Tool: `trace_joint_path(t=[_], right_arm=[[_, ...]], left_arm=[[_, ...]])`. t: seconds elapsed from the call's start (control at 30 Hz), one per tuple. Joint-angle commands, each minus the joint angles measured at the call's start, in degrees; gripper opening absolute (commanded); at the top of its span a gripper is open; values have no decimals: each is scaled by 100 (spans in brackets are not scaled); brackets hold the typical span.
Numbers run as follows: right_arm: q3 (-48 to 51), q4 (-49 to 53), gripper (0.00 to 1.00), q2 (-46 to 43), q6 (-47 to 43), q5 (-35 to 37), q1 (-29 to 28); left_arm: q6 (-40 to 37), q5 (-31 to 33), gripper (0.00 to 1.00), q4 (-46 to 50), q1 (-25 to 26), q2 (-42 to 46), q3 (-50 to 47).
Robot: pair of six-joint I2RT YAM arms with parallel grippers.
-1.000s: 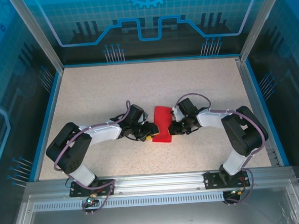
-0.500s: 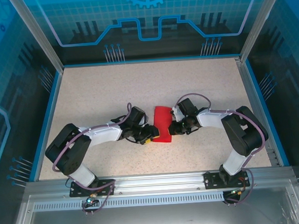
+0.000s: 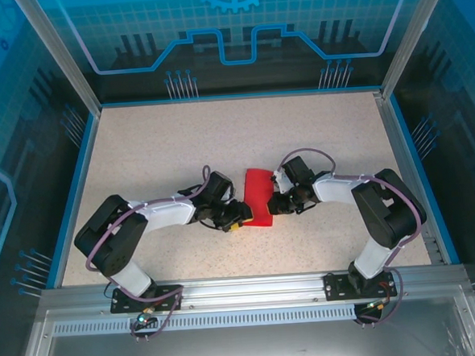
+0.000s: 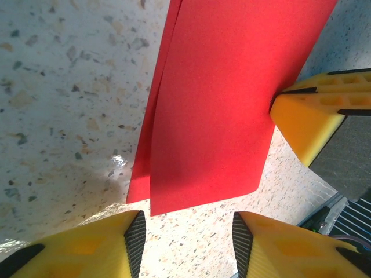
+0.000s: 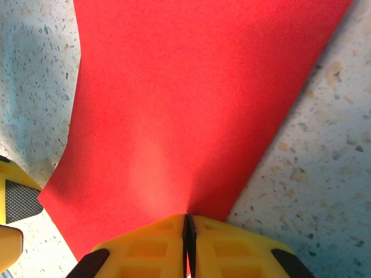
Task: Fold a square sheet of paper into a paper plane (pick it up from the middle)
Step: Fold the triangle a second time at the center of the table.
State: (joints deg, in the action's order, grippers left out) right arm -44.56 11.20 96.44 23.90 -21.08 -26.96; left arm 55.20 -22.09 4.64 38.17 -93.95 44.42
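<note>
**STEP IN HAND: ANCHORING THE DOUBLED SHEET FOR THE NEXT FOLD**

The left fingers [image 4: 87, 249] are standing apart just off the near left corner of the square sheet of paper [image 4: 214, 98], gripping nothing. The sheet's near edge is lying just beyond their gap. The right fingers [image 5: 145, 249] are pressing together on the sheet's right edge, with the paper clamped between them. The sheet itself is resting on the bench [image 3: 155, 151] between the two arms, and two layers are showing along its left edge.

Procedure, as judged from this position:
- The right clamp is acting as the anchor and should be holding firm without dragging the sheet.
- The left fingers should be coming in low and slowly, catching the intended layer alone, so the thin paper is not buckling.
- Edges should be lining up before any crease is pressed.

Limits of view: whether the right fingers are gripping both layers or one cannot be told. The sheet's far end is running out of both wrist views. From above, the wrists are covering its side edges.
</note>
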Motion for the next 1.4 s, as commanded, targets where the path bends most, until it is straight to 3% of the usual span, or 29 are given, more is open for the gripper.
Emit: trace_joint_path(t=[0.0, 0.23, 0.7, 1.17, 1.37], right_arm=[[218, 224, 12, 153, -87, 192, -46], [210, 253, 12, 142, -107, 192, -39], [151, 251, 12, 122, -117, 173, -42], [99, 295, 12, -111, -73, 161, -45], [26, 256, 22, -323, 22, 47, -11]], left_arm=[[33, 11, 46, 8, 94, -159, 54], [-83, 122, 26, 276, 95, -36, 210], [-422, 329, 10, 783, 76, 31, 508], [-800, 229, 1, 1088, 66, -295, 1071], [-955, 145, 1, 1176, 64, -506, 1340]])
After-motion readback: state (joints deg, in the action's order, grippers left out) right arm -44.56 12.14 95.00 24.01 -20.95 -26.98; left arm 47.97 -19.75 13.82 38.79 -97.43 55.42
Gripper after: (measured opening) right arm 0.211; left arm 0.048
